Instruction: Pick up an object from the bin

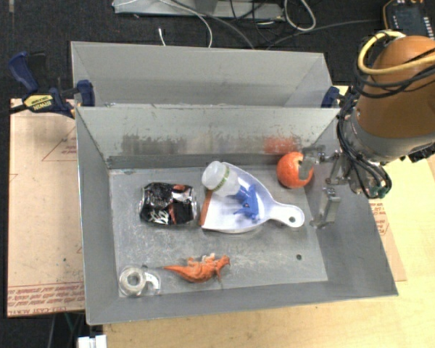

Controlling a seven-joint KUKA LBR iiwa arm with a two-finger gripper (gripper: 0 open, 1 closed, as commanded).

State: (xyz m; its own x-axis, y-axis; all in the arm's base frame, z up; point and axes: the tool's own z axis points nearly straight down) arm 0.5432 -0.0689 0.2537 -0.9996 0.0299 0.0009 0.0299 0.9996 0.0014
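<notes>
Camera view looks down on the grey metal bin, with the arm under its orange cover coming in at the right of the frame. The gripper hangs low over the bin's right slope, in the middle right of the frame, with dark cables looped just above it. Whether the pincer is apart or together cannot be told from this angle, and nothing can be seen clamped in it.

Nearest to it is an orange ball, just to its left, lying where the floor meets the back wall at the right end. Whether the gripper touches the ball cannot be told.

Left of the ball, at the centre of the frame, lies a white scoop-shaped dish with its handle pointing right toward the gripper. A blue plastic piece rests on it and a small white bottle leans at its upper left edge. Beside the dish to the left sits a crumpled black packet.

Well apart from the gripper, along the lower left of the floor, are an orange toy lizard and, left of it in the corner, a clear roll of tape. Bare floor lies between the dish handle and the right slope.
</notes>
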